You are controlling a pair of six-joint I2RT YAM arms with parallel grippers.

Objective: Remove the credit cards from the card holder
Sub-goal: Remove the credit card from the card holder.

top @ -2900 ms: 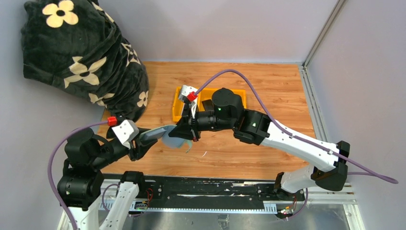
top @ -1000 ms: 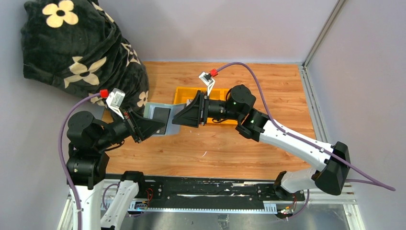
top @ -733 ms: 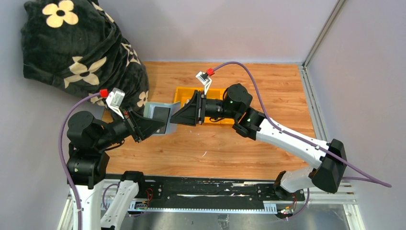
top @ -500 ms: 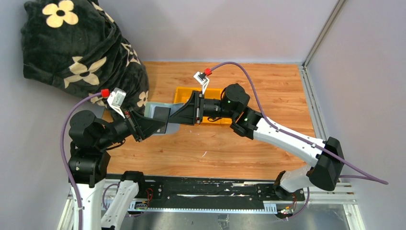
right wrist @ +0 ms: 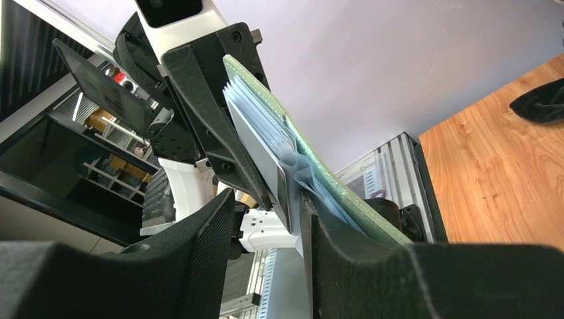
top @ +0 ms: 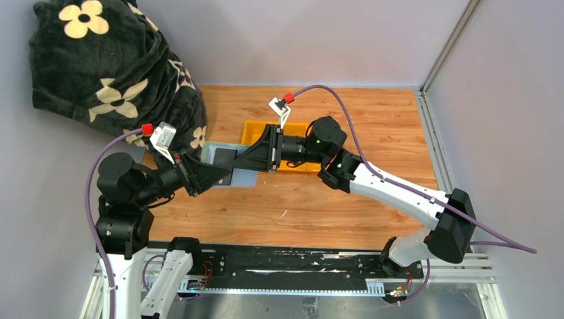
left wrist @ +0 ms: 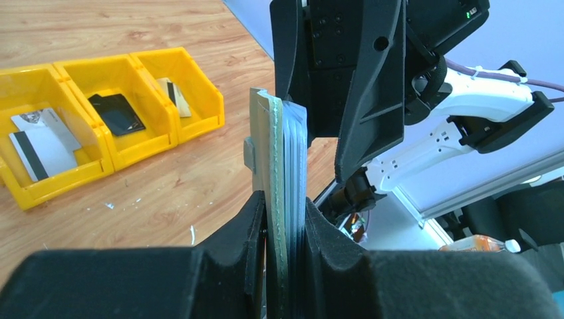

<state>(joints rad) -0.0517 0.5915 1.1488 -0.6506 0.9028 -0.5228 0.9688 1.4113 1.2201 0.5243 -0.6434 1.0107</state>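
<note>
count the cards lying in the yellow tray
At least 4 visible in the left wrist view: two overlapping pale cards left, black card middle, tan card right. Others may lie underneath.

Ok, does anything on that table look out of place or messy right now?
Two small things: a few pale scraps litter the wood table on the near side of the yellow tray, and a dark floral blanket bundle slumps over its far left corner. Nothing looks spilled or damaged.

The right jaws have slid left over the card holder (top: 214, 154) and are closing.
</note>
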